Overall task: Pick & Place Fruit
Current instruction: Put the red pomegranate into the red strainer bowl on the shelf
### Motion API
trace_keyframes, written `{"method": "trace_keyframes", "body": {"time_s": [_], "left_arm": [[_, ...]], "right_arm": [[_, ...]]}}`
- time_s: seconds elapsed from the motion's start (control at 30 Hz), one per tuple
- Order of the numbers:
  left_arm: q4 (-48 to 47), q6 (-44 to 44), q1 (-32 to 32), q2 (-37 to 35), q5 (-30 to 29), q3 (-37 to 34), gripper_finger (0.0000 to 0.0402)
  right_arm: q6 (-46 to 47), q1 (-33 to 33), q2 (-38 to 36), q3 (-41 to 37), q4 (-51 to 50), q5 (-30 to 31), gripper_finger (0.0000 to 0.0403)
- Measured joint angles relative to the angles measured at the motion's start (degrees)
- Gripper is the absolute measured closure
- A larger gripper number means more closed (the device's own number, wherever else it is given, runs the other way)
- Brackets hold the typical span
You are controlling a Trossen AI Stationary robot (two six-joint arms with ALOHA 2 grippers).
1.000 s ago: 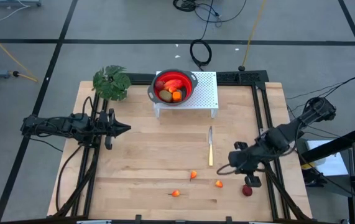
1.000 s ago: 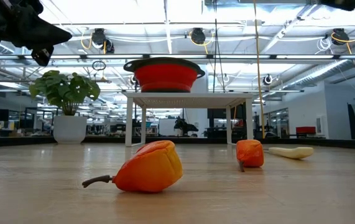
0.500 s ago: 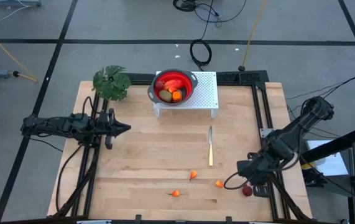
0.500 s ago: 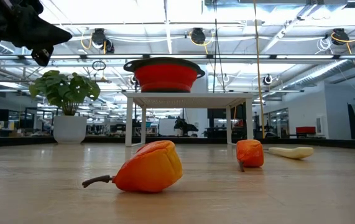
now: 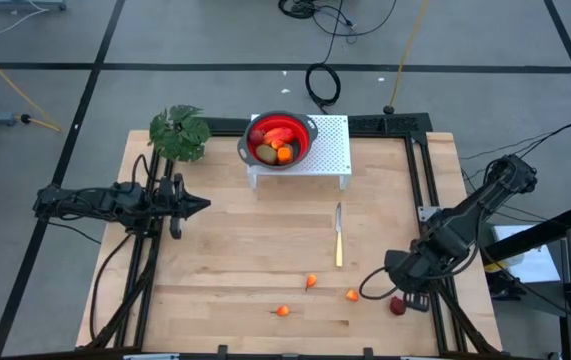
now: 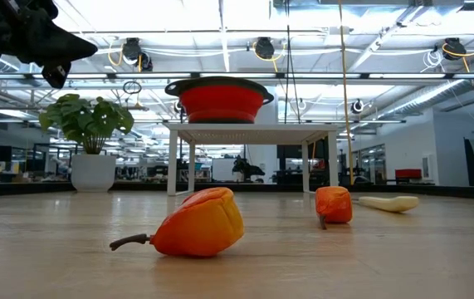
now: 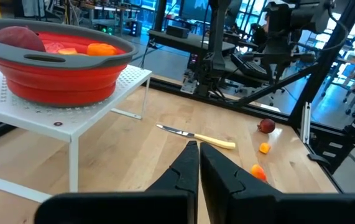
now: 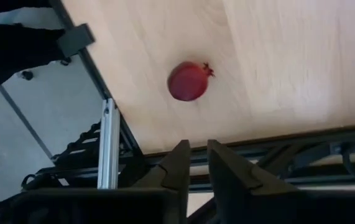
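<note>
R gripper (image 5: 397,291), fingers slightly parted w/ nothing between, hovers beside the dark-red fruit (image 5: 397,306) at table's 5 o'clock corner; L gripper (image 5: 202,207), pressed together, waits at 9 o'clock; other fruit sit in red bowl (image 5: 281,140) at 12.

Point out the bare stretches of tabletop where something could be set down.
Free: the wide boards between the plant, the white stand and the knife, apart from the left claw. Crowded: the near edge, where orange fruits lie, and a dark-red fruit beside the right claw.
</note>
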Motion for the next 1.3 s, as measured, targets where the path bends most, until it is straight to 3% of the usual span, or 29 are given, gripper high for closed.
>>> {"method": "trace_keyframes", "body": {"time_s": [0.47, 1.07, 1.3], "left_arm": [[0.27, -0.17, -0.02, 0.00, -0.02, 0.00, 0.0387], [0.27, -0.90, -0.01, 0.02, -0.03, 0.02, 0.0396], [0.26, -0.96, 0.00, 0.02, -0.04, 0.02, 0.0388]], "right_arm": [[2.92, 0.00, -0.37, -0.05, -1.19, -0.72, 0.0251], [2.77, 0.00, -0.37, -0.05, -0.95, -1.50, 0.0243], [3.61, 0.00, -0.37, -0.05, -0.95, -1.43, 0.0200]]}}
